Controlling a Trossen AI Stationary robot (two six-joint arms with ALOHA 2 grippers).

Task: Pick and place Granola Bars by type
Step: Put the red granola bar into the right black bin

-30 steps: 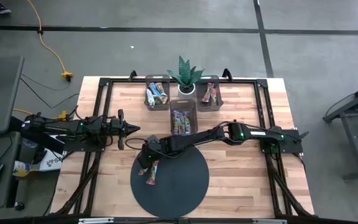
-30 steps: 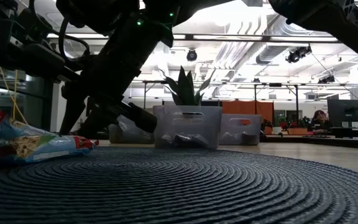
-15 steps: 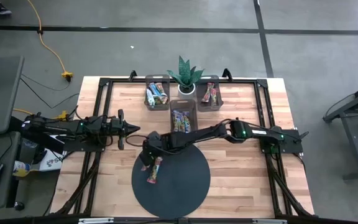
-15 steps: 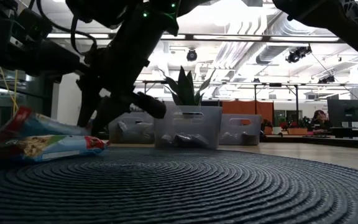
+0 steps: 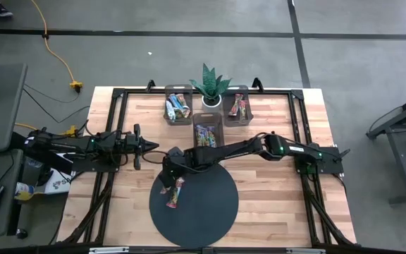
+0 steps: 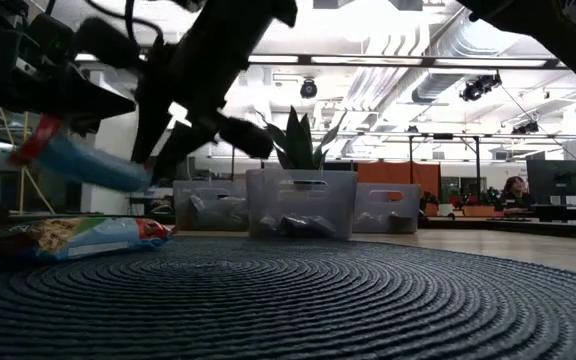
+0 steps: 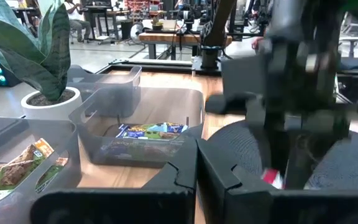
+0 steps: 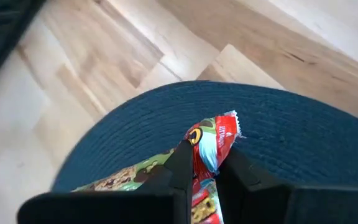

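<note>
Right wrist view — bar (image 8: 211, 144) between tool (image 8: 205, 163) fingers

Held bar (image 8: 211, 142): red-and-blue wrapper, pinched between the right jaws, lifted and tilted.
Mat bar (image 6: 73, 238): lying flat below the jaws.
Binned bars (image 5: 177, 108): out of view.

We see the right gripper (image 5: 166, 182) over the round mat's (image 5: 210, 212) left edge, clamping one granola bar (image 8: 209, 144) above it. Second bar (image 5: 173, 195) lies on the mat below. Three bins (image 5: 208, 131) behind mat, plant (image 5: 210, 86) between rear two. Left gripper (image 5: 149, 146) left of mat.
</note>
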